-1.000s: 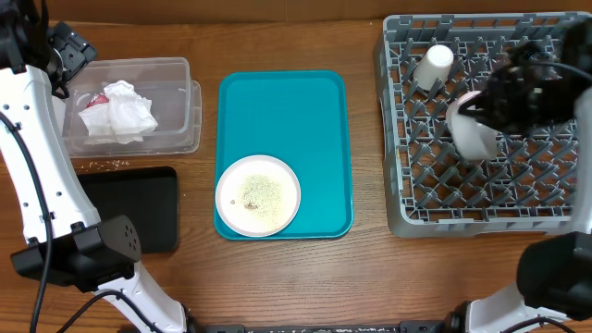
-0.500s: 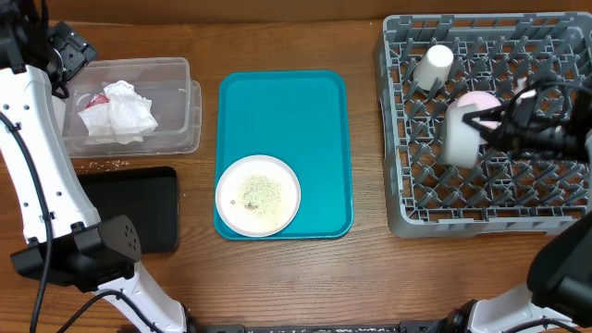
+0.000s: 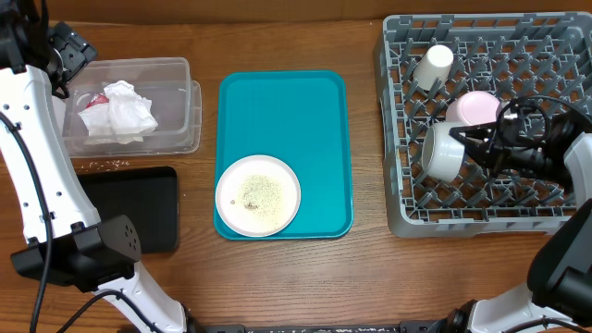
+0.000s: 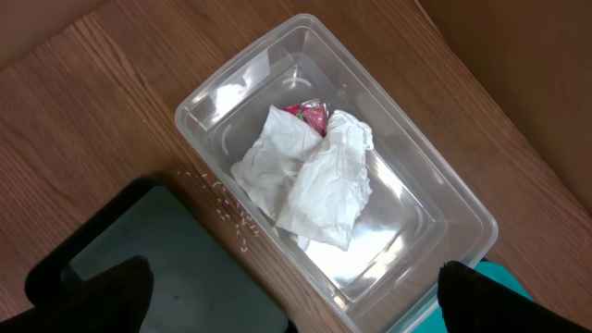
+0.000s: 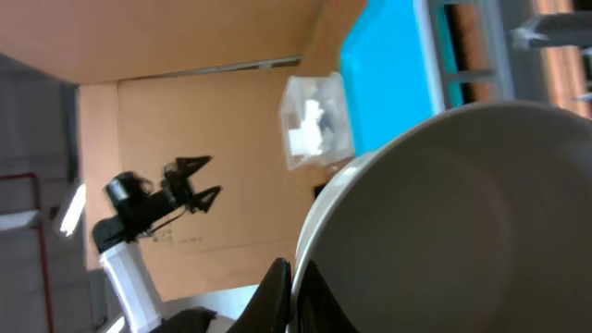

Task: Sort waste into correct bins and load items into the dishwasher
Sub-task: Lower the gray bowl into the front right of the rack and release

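My right gripper (image 3: 470, 146) is shut on the rim of the pale grey bowl (image 3: 442, 153), holding it tipped on its side over the left part of the dishwasher rack (image 3: 555, 215). In the right wrist view the fingers (image 5: 277, 294) pinch the bowl's (image 5: 453, 222) edge. A pinkish bowl (image 3: 479, 107) and a white cup (image 3: 433, 65) sit in the rack. The white plate (image 3: 258, 194) with rice lies on the teal tray (image 3: 282, 111). My left gripper (image 3: 67, 57) (image 4: 287, 310) hangs open above the clear tub (image 4: 435, 194), which holds napkins (image 4: 314, 180) and a red wrapper (image 4: 310, 113).
The black tray (image 3: 129, 208) lies in front of the clear tub (image 3: 180, 102), by the table's left front. Loose rice grains (image 4: 227, 202) are scattered on the wood between them. A brown cardboard wall stands behind the table.
My right gripper has carried the grey bowl left and toward the front of the rack and tipped it on its side, uncovering the pink bowl. The left arm has stayed still.
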`<act>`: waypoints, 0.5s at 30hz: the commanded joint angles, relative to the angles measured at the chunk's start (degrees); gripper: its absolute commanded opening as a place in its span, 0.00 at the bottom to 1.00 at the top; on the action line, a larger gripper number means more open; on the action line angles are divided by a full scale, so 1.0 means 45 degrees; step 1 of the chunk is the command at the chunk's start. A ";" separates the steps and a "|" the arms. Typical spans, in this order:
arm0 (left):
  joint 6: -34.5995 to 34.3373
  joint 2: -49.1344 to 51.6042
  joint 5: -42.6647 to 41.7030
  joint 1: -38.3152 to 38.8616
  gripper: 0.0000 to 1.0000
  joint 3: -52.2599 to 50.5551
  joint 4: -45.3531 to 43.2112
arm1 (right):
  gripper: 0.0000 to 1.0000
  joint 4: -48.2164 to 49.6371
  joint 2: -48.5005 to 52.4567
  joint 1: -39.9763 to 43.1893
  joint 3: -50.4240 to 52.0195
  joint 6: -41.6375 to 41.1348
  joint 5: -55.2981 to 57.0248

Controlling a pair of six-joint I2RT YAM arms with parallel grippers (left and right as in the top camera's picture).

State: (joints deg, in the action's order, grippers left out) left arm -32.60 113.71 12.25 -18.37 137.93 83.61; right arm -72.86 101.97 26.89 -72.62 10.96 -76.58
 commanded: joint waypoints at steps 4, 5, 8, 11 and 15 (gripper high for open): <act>0.0151 0.0087 0.0029 0.0087 1.00 -0.0019 -0.0005 | 0.04 0.0291 0.0083 0.0432 0.0053 -0.1467 0.0918; 0.0151 0.0087 0.0029 0.0087 1.00 -0.0019 0.0000 | 0.04 0.0291 0.0083 0.0559 0.0053 -0.1457 0.0928; 0.0151 0.0087 0.0029 0.0087 1.00 -0.0019 0.0000 | 0.04 0.0277 0.0083 0.0957 0.0053 -0.1481 0.1457; 0.0151 0.0087 0.0029 0.0087 1.00 -0.0019 0.0000 | 0.04 0.0189 0.0083 0.1326 0.0053 -0.1496 0.2244; 0.0151 0.0087 0.0029 0.0087 1.00 -0.0019 0.0000 | 0.05 0.0170 0.0078 0.1797 -0.0053 -0.1486 0.3400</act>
State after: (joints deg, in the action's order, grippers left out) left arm -32.60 113.71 12.25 -18.37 137.93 83.59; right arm -72.38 101.97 32.82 -72.62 4.03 -69.30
